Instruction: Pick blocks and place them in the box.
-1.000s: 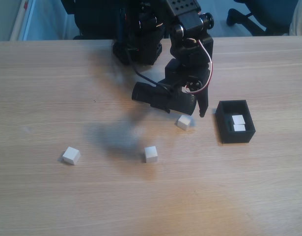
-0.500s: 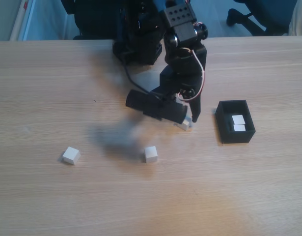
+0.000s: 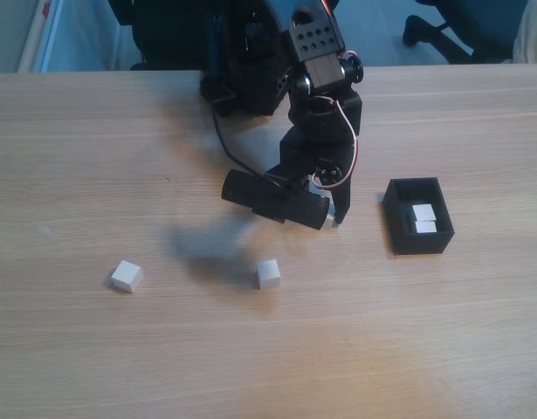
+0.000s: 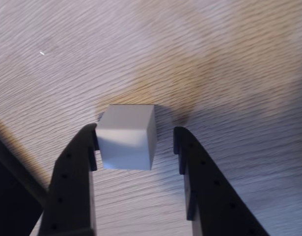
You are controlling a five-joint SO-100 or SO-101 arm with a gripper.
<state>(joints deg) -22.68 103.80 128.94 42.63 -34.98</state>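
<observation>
In the wrist view a pale block sits on the table between my gripper fingers. The left finger is against its side and the right finger stands a gap away, so the gripper is open. In the fixed view my gripper is down at the table left of the black box and covers that block. Two blocks lie inside the box. Two more blocks rest loose on the table: one at the left and one in the middle.
The arm's base stands at the table's far edge. An office chair base shows beyond the table at the upper right. Bare wood tabletop runs along the near side.
The gripper has come down and slightly left over the block next to the box, which now sits between its fingers. The other blocks and the box have not moved.
</observation>
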